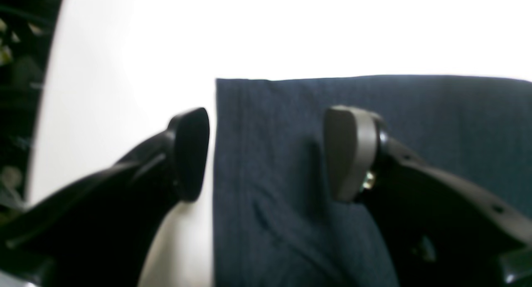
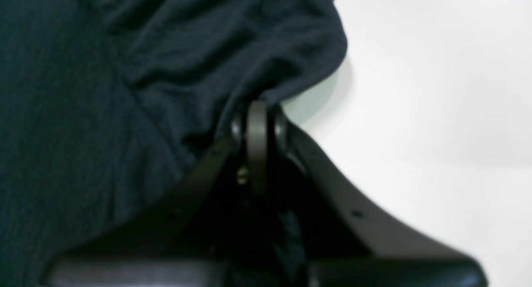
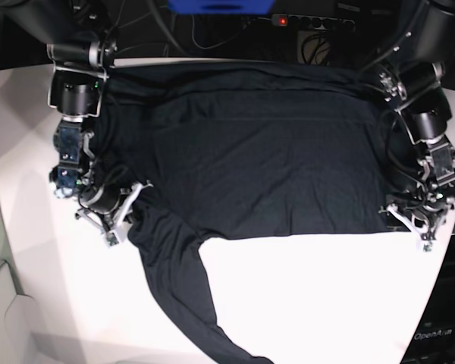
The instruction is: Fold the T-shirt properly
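The dark navy T-shirt [image 3: 250, 152] lies spread flat on the white table [image 3: 326, 303], with one long sleeve [image 3: 205, 303] trailing toward the front edge. In the base view my right gripper [image 3: 129, 208] sits at the shirt's left edge, near where the sleeve starts. The right wrist view shows this gripper [image 2: 257, 112] shut on a bunched fold of the T-shirt [image 2: 104, 91]. My left gripper [image 3: 413, 224] is at the shirt's lower right corner. In the left wrist view it [image 1: 270, 154] stands open: one finger [image 1: 189, 154] is over bare table, the other [image 1: 351, 154] over flat T-shirt fabric [image 1: 415, 112].
A dark area lies beyond the table's far edge, with a blue object [image 3: 220, 6] beside it. Both arms' upper links stand at the back corners. The table's curved edge [image 1: 45, 112] shows left of the left gripper.
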You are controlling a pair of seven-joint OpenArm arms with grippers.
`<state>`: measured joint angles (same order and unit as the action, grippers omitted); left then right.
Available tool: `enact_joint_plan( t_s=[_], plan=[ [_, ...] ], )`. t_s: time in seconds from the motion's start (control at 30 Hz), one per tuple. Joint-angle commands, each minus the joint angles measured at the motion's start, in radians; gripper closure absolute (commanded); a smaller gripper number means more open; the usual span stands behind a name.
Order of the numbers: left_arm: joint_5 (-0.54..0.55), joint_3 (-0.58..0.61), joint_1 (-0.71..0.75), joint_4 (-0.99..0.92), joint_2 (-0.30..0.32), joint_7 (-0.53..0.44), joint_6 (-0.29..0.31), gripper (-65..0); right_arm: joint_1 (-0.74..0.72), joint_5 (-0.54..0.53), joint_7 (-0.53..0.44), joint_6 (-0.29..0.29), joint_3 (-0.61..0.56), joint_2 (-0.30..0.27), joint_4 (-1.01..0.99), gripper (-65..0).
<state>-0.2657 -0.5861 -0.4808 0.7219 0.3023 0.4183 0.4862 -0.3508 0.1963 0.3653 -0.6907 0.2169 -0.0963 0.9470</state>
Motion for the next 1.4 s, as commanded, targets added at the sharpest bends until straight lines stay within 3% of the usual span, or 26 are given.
enact_joint_plan(
  t_s=[0.0,0.1,0.27,0.53,0.9,1.27,1.37],
  plan=[
    [0.007,-0.001,-0.032,-0.003,0.025,-0.039,-0.013,-41.3,-0.004,0.022,0.048,-0.007,-0.003,-0.003,0.0,0.0],
    [0.009,-0.002,-0.042,-0.028,0.027,-0.072,-0.024,-41.2,-0.003,0.022,0.048,-0.007,-0.003,-0.009,0.0,0.0],
    [0.01,-0.002,-0.048,-0.028,0.028,-0.077,-0.094,-41.2,-0.003,0.022,0.048,-0.007,-0.003,-0.012,0.0,0.0],
    [0.01,-0.002,-0.049,-0.052,0.028,-0.112,-0.097,-41.4,-0.003,0.022,0.048,-0.007,-0.003,-0.013,0.0,0.0],
    [0.003,-0.001,-0.154,-0.321,0.073,-0.229,-0.099,-41.3,-0.003,0.022,0.048,-0.007,-0.003,-0.015,0.0,0.0],
    [0.001,0.002,-0.144,-0.331,0.074,-0.23,-0.134,-41.1,-0.003,0.022,0.048,-0.007,-0.003,-0.013,0.0,0.0],
    [0.001,0.002,-0.129,-0.331,0.073,-0.226,-0.134,-33.0,-0.003,0.022,0.048,-0.007,-0.003,-0.013,0.0,0.0]
  ],
)
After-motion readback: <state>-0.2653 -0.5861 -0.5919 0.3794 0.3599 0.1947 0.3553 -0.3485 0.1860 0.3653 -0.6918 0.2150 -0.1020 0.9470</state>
